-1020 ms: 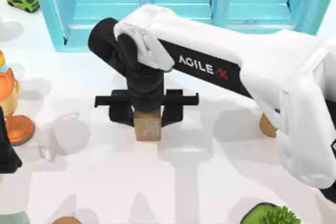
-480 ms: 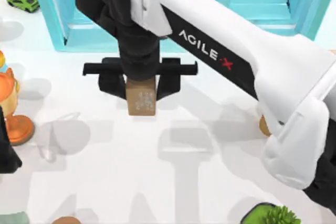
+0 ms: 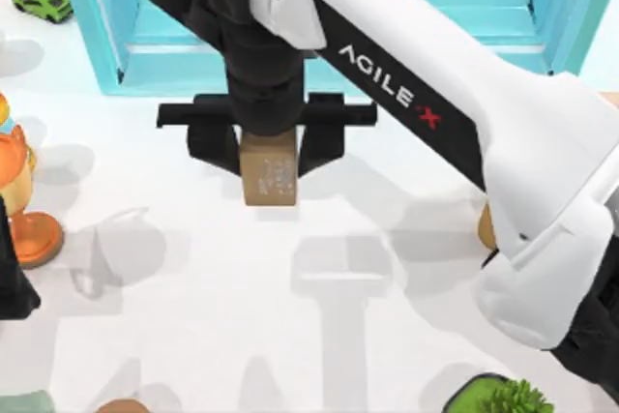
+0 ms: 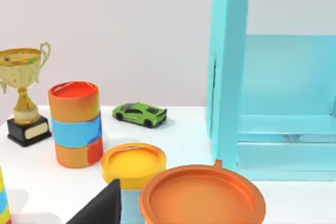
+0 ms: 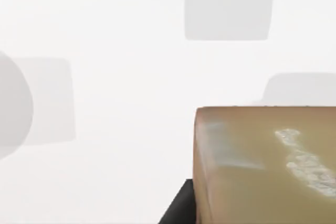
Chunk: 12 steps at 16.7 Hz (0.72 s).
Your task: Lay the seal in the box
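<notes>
Top view: our right arm (image 3: 455,113) reaches in from the right, stretched across the bench (image 3: 193,336) toward the light-blue shelf unit (image 3: 329,7) at the far side, wrist turned straight down. AGILE X reads along its white forearm. The right gripper (image 3: 268,145) has its jaws clenched on the seal (image 3: 269,169), the tan block hanging between them, whitish mark facing up, above the bench. Our left arm sits parked at the left edge.
</notes>
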Each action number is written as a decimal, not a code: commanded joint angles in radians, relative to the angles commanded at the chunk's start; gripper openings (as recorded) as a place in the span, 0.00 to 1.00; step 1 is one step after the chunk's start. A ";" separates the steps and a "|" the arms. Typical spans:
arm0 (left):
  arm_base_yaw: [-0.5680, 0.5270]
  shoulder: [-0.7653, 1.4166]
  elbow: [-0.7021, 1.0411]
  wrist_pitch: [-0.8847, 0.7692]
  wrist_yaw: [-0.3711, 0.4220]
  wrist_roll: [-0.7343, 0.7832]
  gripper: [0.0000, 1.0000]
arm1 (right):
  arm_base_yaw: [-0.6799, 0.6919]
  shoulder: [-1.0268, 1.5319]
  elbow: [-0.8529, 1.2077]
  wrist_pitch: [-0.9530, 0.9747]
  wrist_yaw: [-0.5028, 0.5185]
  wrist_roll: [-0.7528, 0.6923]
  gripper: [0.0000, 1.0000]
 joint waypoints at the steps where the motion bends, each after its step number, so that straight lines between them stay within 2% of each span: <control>1: 0.000 0.000 0.000 0.000 0.000 0.000 1.00 | 0.002 -0.004 -0.001 0.003 0.000 0.002 0.00; 4: 0.000 0.000 0.000 0.000 0.000 0.000 1.00 | -0.016 -0.029 -0.033 0.016 -0.005 -0.029 0.00; 6: 0.000 0.000 0.000 0.000 0.000 0.000 1.00 | -0.075 -0.095 -0.102 0.064 -0.011 -0.097 0.00; 12: 0.000 0.000 0.000 0.000 0.000 0.000 1.00 | -0.438 -0.410 -0.438 0.262 -0.043 -0.331 0.00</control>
